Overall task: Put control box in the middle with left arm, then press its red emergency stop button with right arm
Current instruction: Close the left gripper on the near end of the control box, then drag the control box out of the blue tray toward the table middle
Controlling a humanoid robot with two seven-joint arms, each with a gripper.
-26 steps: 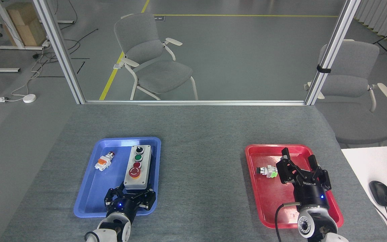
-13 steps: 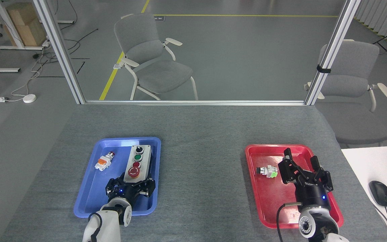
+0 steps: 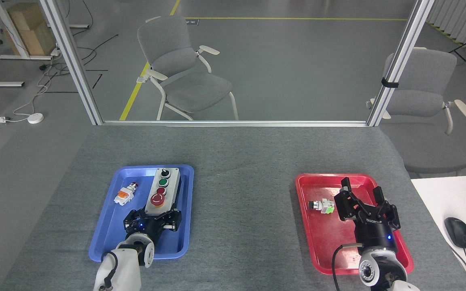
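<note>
Left gripper (image 3: pixel 153 218) clamps control box (image 3: pixel 161 191) by its near end over blue tray (image 3: pixel 104 238); short hold, could tilt or slip in transit; right gripper (image 3: pixel 361 197) spread open over red tray (image 3: pixel 326 246).

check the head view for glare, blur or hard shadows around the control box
Head view: sharp, evenly lit, no blur; the control box buttons read clearly without glare; only soft shadow under the left gripper on the blue tray; faint sheen on the floor beyond.
</note>
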